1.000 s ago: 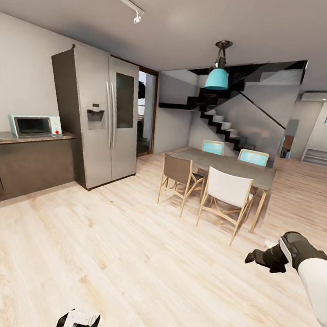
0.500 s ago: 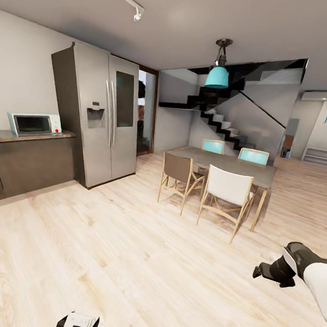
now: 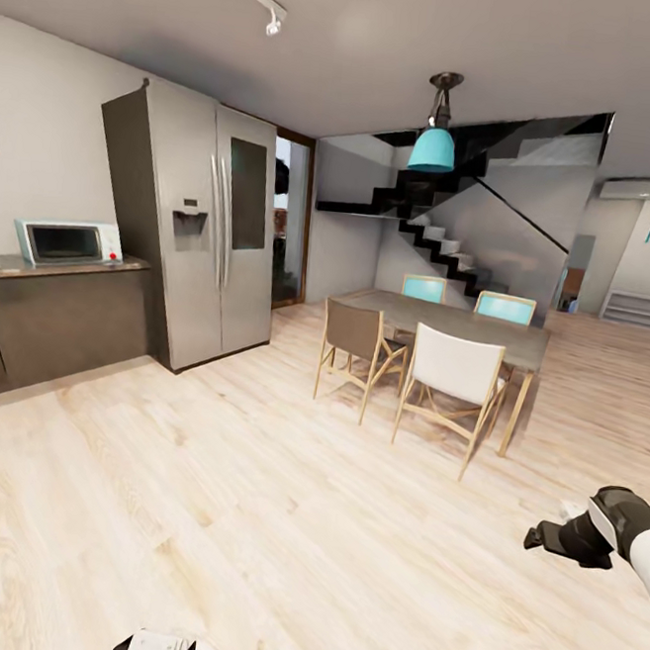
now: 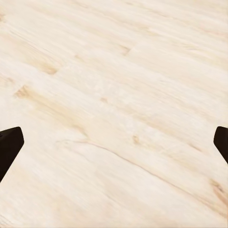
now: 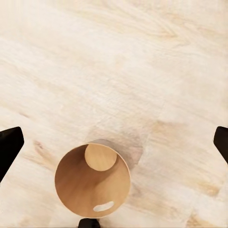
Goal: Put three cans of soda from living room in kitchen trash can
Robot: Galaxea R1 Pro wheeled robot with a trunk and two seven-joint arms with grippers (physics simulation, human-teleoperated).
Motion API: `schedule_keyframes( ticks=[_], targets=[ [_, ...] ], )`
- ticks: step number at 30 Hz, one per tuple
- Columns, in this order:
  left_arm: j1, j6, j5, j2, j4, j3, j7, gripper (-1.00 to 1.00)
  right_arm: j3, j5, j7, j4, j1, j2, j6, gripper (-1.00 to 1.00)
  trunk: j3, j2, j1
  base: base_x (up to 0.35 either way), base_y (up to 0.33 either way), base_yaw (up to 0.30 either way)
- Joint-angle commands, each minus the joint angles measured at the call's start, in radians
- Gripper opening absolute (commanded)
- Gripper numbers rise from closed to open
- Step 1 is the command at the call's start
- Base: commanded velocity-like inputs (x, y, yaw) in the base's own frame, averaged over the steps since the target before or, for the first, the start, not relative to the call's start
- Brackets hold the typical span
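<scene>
Across the kitchen, the head view took in the steel double-door fridge (image 3: 190,228) at the far left, a microwave (image 3: 65,242) on the dark counter (image 3: 62,320) beside it, and the dining table (image 3: 454,328) with its chairs (image 3: 454,377) toward the far right, under a teal pendant lamp (image 3: 432,151).

The right gripper (image 3: 555,538) hung low at the near right edge, over bare wood floor (image 3: 247,516). Its wrist view looked straight down into the trash can (image 5: 92,180), which stood upright on the floor off to one side of the gripper. The fingers (image 5: 9,145) were spread wide at the frame's opposite edges, with nothing between them.

The trash can presented a round rim, a coppery wood-toned interior and a pale slot (image 5: 103,207) cut near the rim. A round, flat tan disc (image 5: 100,157) lay inside; whether this was the bin floor or a can end could not be determined. No orange or blue can was identifiable.

The left gripper (image 4: 114,142) faced bare floor, fingers (image 4: 9,147) likewise fully apart and empty.
</scene>
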Motion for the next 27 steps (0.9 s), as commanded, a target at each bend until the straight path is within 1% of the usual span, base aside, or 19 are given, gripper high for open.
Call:
schedule_keyframes(
  ticks=[1,9,22,27],
  targets=[
    [0.000,0.000,0.000,0.000,0.000,0.000,0.000,1.00,0.000,-0.001,0.001,0.000,0.000,0.001,-0.002,1.00,-0.003,-0.007,0.004,0.000,0.000,0.000],
    [0.000,-0.001,0.001,0.000,0.001,0.002,0.000,1.00,0.001,-0.001,0.005,-0.003,0.001,0.006,-0.011,1.00,-0.003,-0.007,0.004,-0.023,0.000,0.000],
    [0.000,-0.001,-0.001,0.000,0.002,0.004,0.000,1.00,0.002,0.004,0.005,-0.005,0.001,0.007,-0.013,1.00,-0.003,-0.007,0.004,-0.278,0.000,0.000],
    [0.000,-0.002,0.000,0.000,0.002,0.001,0.001,1.00,0.002,0.004,0.005,-0.005,0.001,0.009,-0.015,1.00,-0.003,-0.007,0.004,-0.111,0.000,-0.047]
  ],
)
